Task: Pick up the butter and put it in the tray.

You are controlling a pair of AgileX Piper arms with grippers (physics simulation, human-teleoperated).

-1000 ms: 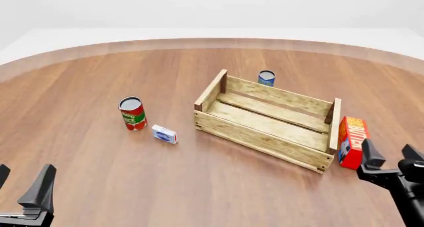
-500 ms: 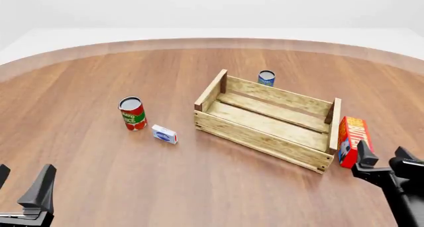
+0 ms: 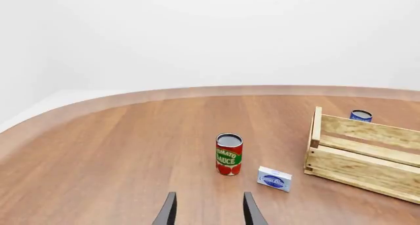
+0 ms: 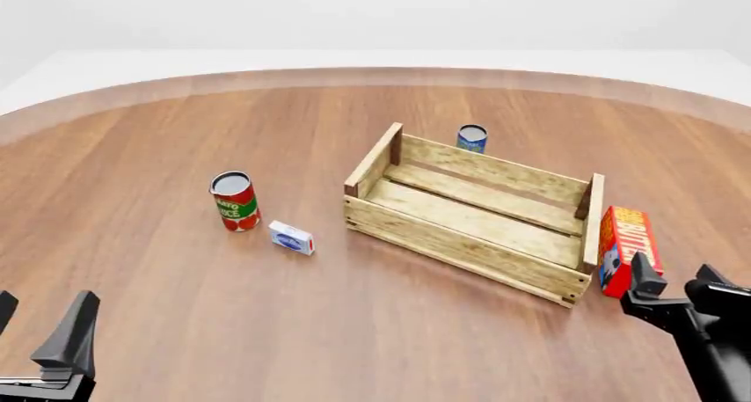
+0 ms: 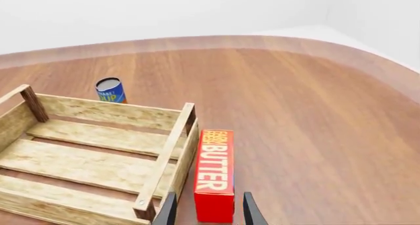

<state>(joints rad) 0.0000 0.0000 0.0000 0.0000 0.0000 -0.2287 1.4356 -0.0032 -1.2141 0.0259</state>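
The butter is a red carton with an orange "BUTTER" face, lying on the table against the right end of the tray. In the right wrist view the butter lies lengthwise, its near end between my open fingers. My right gripper stands open just in front of the carton, not closed on it. The tray is a slatted wooden crate and holds nothing. My left gripper stays open at the near left, far from both, as the left wrist view shows.
A red-green tomato sauce can and a small white-blue box stand left of the tray. A blue can sits behind the tray's far wall. The round table's rim curves across the back.
My right gripper has moved left and down toward the near end of the butter. The left arm, butter and tray have not moved.
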